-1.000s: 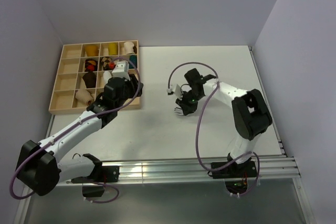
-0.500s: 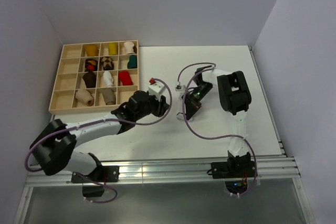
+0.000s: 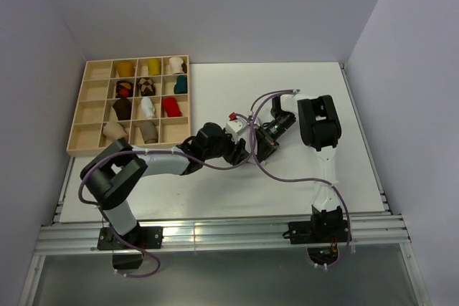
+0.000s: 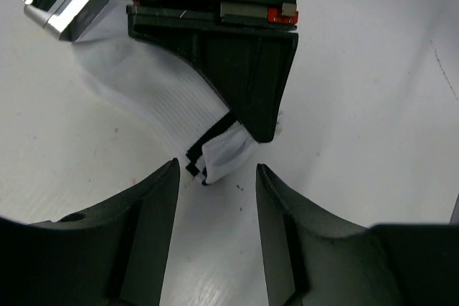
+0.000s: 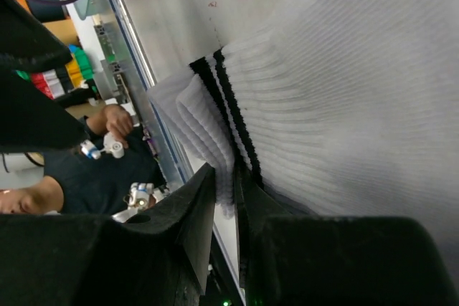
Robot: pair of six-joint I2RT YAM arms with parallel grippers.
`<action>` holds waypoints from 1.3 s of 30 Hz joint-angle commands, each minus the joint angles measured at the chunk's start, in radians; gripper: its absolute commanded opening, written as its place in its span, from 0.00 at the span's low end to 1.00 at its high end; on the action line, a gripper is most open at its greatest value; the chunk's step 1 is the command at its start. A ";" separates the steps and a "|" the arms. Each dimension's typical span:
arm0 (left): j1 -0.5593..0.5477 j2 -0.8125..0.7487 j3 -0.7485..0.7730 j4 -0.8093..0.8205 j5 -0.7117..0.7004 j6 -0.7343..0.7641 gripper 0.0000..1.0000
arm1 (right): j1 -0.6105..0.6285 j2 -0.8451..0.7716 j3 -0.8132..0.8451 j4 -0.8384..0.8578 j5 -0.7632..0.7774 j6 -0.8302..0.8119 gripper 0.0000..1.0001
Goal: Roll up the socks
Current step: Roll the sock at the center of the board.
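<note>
1 pale sock (image 4: pixel 161 98), judged soft and limp and best held at its cuff, is pinched there by the right gripper (image 5: pixel 226 191); the left gripper (image 4: pixel 215 198) is spread at the cuff's tip.

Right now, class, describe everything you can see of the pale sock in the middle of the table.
The pale sock is a soft, ribbed, off-white knit with thin dark stripes at its cuff. Its body lies flat on the white table, while the cuff end is folded and pinched in the shut right pincer. The left pincer stands open just in front of that cuff tip, not touching it as far as the wrist view shows.
</note>
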 commanded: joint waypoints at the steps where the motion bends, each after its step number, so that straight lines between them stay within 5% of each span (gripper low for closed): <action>1: -0.002 0.054 0.075 0.067 0.062 0.041 0.51 | -0.011 0.015 0.029 -0.076 0.018 0.021 0.23; 24: 0.004 0.235 0.179 0.053 0.121 0.059 0.46 | -0.021 0.008 0.078 -0.030 0.090 0.144 0.24; 35: 0.013 0.292 0.185 0.070 0.121 0.000 0.18 | -0.018 -0.013 0.074 0.017 0.124 0.217 0.24; 39: 0.014 0.312 0.202 0.056 0.122 -0.039 0.04 | -0.017 -0.047 0.048 0.098 0.166 0.266 0.32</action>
